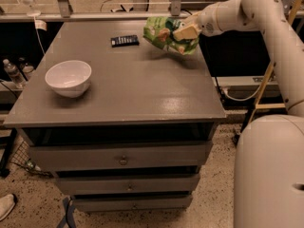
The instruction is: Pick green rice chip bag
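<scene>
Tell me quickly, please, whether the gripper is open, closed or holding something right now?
The gripper is closed on the green rice chip bag, holding it just above the far right part of the table.

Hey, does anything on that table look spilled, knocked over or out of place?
Nothing stands out. The white bowl sits upright, the dark packet lies flat at the back, and the gripper at the back right holds the green rice chip bag, tilted, seemingly just above the table.
</scene>
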Controlling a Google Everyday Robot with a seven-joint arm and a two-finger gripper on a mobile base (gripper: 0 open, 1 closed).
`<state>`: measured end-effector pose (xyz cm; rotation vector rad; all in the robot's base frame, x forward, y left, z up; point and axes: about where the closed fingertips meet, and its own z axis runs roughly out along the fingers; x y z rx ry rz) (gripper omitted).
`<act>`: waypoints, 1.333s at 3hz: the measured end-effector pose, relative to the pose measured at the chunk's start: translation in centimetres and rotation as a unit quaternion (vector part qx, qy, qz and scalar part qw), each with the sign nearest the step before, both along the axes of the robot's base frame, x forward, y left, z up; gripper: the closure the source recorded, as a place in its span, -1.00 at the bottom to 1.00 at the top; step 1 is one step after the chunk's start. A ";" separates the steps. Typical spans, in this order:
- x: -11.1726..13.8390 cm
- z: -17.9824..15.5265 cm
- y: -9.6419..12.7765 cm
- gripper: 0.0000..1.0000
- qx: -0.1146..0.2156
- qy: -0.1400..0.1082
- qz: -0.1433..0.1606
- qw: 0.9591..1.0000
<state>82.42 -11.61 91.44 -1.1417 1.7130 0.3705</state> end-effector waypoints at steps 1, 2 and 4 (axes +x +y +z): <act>-0.7 1.2 -0.4 1.00 0.012 -0.017 0.007 1.000; -1.2 2.2 -0.7 1.00 0.022 -0.033 0.013 0.999; -1.7 3.6 -0.2 1.00 0.021 -0.060 0.032 0.997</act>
